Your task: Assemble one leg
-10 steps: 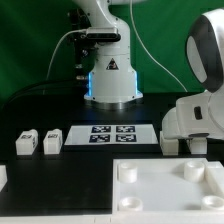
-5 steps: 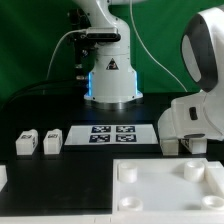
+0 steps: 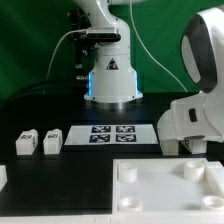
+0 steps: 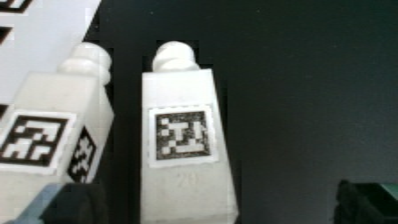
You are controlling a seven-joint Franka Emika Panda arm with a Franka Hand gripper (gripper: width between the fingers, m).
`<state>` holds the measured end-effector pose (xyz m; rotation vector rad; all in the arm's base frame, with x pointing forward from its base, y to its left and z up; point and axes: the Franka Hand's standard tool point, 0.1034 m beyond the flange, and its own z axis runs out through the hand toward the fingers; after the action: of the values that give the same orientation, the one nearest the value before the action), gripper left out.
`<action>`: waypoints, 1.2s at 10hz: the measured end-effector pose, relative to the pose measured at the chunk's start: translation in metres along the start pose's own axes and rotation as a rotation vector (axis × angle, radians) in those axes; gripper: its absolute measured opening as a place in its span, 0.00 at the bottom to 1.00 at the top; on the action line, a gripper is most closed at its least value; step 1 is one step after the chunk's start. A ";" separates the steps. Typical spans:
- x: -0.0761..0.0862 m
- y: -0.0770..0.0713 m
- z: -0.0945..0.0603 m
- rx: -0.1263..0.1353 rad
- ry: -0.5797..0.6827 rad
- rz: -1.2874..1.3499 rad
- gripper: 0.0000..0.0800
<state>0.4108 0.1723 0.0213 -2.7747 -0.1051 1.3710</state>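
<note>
On dark table [image 4: 302,90], leg [image 4: 183,140], second leg [image 4: 54,120] alongside

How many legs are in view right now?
4. Two legs sit beside the marker board on the exterior view's left. Two more sit under the arm on its right. Others may be hidden.

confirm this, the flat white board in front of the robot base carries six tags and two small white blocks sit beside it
No: the marker board carries four tags, not six, as the exterior view shows. The rest holds: it lies in front of the robot base, with two small white blocks beside it.
</note>
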 end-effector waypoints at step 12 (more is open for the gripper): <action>0.003 0.001 0.009 0.001 0.006 -0.002 0.36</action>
<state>0.4056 0.1712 0.0138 -2.7769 -0.1076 1.3619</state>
